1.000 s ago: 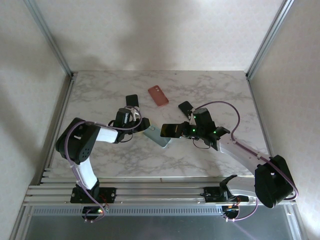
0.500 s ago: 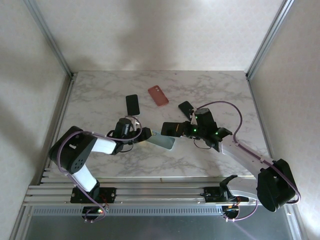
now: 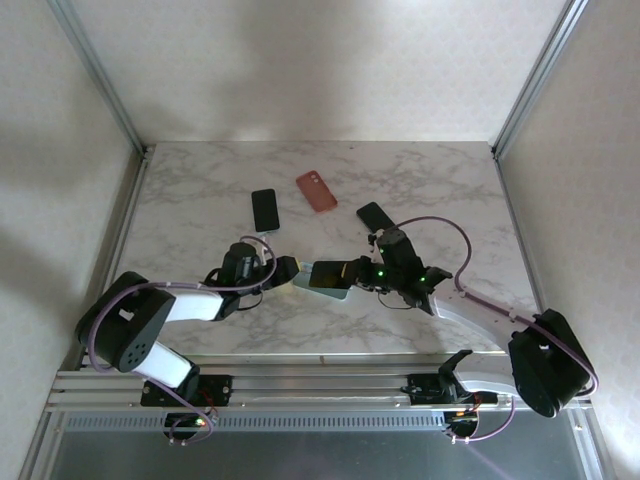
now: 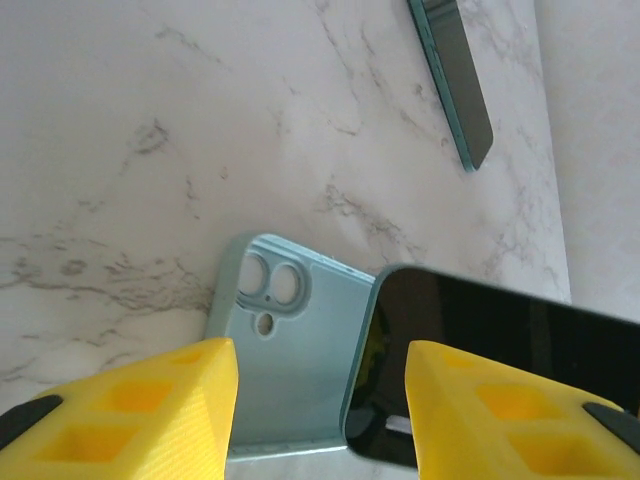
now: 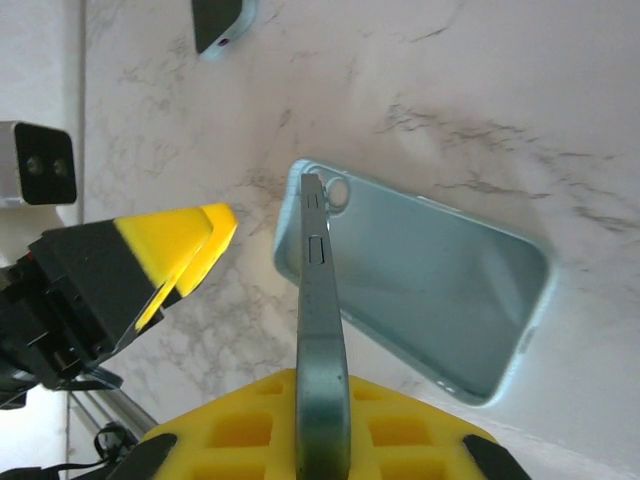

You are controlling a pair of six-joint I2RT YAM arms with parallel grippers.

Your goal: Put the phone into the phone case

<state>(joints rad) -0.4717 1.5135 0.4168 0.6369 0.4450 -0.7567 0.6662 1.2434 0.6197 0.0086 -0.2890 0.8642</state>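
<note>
From above, my right gripper (image 3: 354, 272) was clamped on the phone (image 3: 330, 274) and held it low over the middle of the marble table (image 3: 190, 190). The pale blue phone case (image 3: 303, 282) lay beneath it, and my left gripper (image 3: 288, 272) sat at the case's near end. A spare black phone (image 3: 264, 209) and a red case (image 3: 316, 190) lay well apart, farther back. In my left wrist view, my yellow fingers (image 4: 150, 410) stood apart and closed on nothing. The case (image 4: 290, 350) lay open side up beyond them, its camera cut-out pointing away. The dark phone (image 4: 480, 335) overlapped its right edge, tilted rather than flat. I could not tell whether my fingertips touched the case's end or only stood just beside it. In my right wrist view, the phone (image 5: 320, 290) stood on edge between my pads, its far end out above the case's (image 5: 430, 280) camera end, and the case was unfilled. I judged that I was still bringing the phone down over the case: no edge engaged, the phone not yet in. The next move called for rolling the phone flat and pressing it down evenly. Meanwhile my left gripper (image 5: 190, 245) would need to brace the case so it did not skid on the smooth stone.
</note>
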